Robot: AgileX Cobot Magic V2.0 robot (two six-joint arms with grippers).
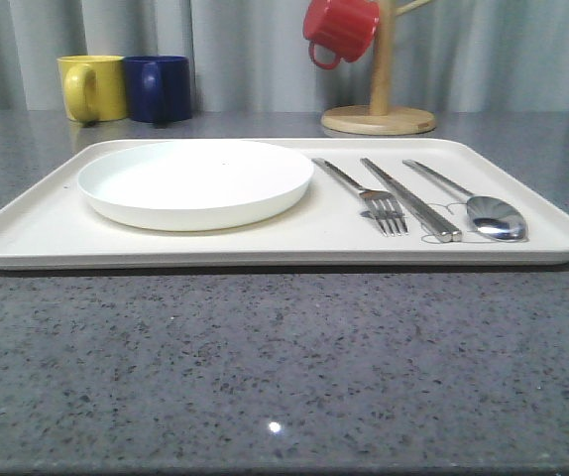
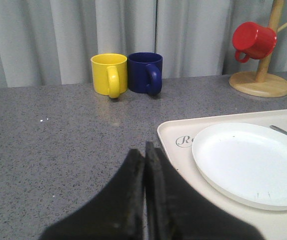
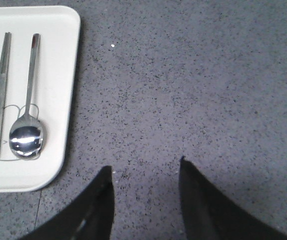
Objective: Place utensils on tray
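Fork (image 1: 382,203), chopstick piece (image 1: 411,198) and spoon (image 1: 483,206) lie parallel on the tray (image 1: 47,233), handles pointing away. Your right gripper (image 3: 144,192), nearer them, stands open and empty; left gripper (image 2: 144,175) closed, empty.

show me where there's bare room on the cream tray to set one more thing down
On the cream rectangular tray, the free patches are the strip along the near rim in front of the round white plate and the corner left of it. The right side is crowded: silver fork, flat chopstick-like piece and silver spoon lie side by side.
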